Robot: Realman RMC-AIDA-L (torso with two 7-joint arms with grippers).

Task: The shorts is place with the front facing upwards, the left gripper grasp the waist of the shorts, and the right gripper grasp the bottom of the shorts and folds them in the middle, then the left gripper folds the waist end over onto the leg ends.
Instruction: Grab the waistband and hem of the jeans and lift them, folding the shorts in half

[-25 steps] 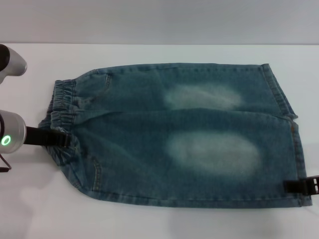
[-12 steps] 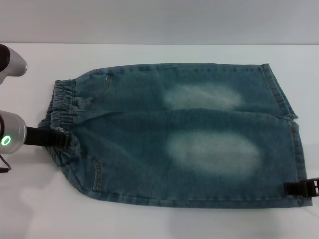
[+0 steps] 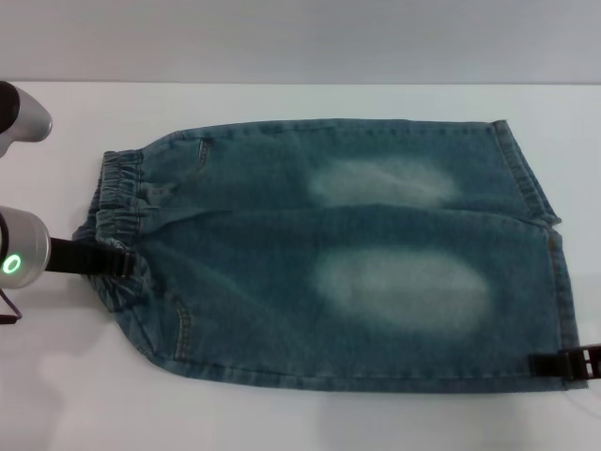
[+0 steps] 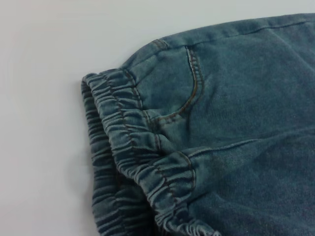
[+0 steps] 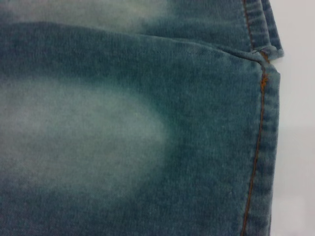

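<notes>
The denim shorts [image 3: 329,254] lie flat on the white table [image 3: 300,413]. My left gripper [image 3: 117,261] touches their waistband edge; my right gripper [image 3: 562,365] touches their near hem corner. I cannot tell how far either is spread.

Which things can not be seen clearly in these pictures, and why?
- Left gripper, head view: only dark fingers at the waistband of the shorts; whether they clamp the cloth is not visible. The left wrist view shows no fingers.
- Right gripper, head view: cut off by the picture's edge at the near leg hem; its grip is unclear.
- Right wrist view: only denim and the table; no fingers.
</notes>
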